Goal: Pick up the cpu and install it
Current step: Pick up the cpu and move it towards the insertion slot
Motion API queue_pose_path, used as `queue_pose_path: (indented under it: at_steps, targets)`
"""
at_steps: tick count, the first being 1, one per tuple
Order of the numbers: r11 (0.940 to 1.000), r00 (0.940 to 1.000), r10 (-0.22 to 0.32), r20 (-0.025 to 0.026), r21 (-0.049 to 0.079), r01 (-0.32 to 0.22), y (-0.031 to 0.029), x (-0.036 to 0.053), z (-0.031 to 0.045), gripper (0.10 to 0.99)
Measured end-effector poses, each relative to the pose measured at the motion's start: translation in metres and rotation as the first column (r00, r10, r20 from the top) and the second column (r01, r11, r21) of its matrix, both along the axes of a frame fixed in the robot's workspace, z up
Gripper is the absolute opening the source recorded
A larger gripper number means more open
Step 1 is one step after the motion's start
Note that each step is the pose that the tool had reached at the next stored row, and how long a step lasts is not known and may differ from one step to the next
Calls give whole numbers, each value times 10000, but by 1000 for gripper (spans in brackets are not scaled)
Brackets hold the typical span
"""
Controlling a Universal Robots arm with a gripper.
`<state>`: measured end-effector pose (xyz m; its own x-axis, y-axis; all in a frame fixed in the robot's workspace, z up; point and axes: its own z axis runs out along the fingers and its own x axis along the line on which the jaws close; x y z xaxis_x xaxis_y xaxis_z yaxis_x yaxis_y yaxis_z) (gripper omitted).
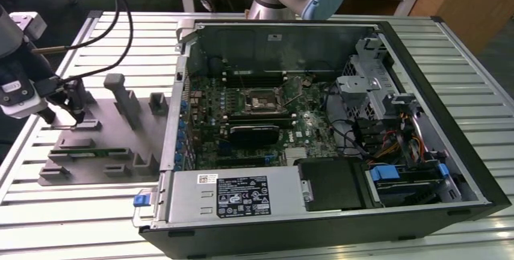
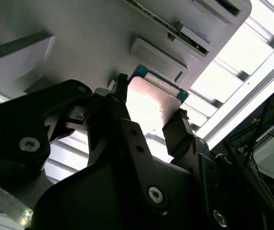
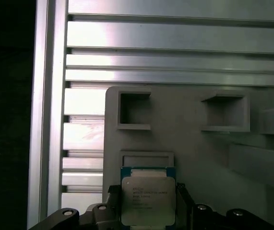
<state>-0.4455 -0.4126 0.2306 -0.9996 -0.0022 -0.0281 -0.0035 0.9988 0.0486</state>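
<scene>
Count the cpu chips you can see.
1: the cpu, clasped in the pincer at the grey tray; others may be hidden inside the computer case.

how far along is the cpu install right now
Done: the gripper is at the grey fixture tray, on the exterior view's left. In hand: its fingers look closed on opposite edges of the cpu in both wrist views; whether it is lifted off the tray is unclear. Left: the cpu is not in the motherboard socket inside the open computer case.
</scene>
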Motion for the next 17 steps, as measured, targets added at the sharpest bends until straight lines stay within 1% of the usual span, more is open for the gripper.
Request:
queue_pose_path:
  at_steps: [7,17]
  targets:
    - [10000,10000,-1,0,0,1,0,0,109,545]
    - [10000,10000,0,0,0,0,0,0,305,545]
